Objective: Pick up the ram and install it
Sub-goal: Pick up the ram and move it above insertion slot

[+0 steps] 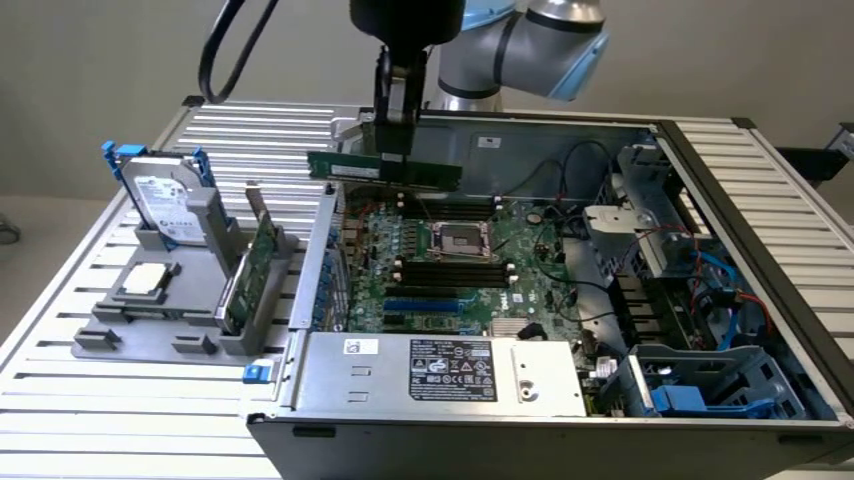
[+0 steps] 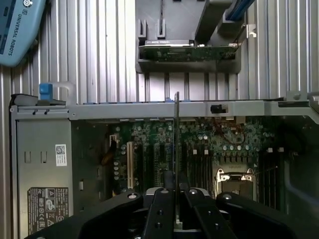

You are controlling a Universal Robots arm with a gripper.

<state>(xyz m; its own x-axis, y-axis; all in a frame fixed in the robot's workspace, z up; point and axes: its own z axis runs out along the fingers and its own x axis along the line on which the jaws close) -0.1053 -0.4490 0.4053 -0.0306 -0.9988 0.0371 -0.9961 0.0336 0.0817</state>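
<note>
And there it was: the gripper had the ram off its stand and up in the air, fingers pinched on the stick's upper edge near its middle. The pick-up half of the job looked done. The install half had not: the ram hung clear above the open computer case, over the far part of the motherboard, touching no slot.

The stick stood on edge, flat faces upright, contact edge facing down at the board. Its long axis ran roughly level, from the exterior view's left to the exterior view's right, dipping a touch at the right end. That seemed close to parallel with the black memory slots flanking the CPU socket.

From the wrist, the ram showed as a thin blade seen edge-on, running straight out from the gripper, in line with the slots below it. Judged from that, the alignment was about right; lowering and seating were left.

Off the case, the expansion card and the hard drive sat in the grey holder.
</note>
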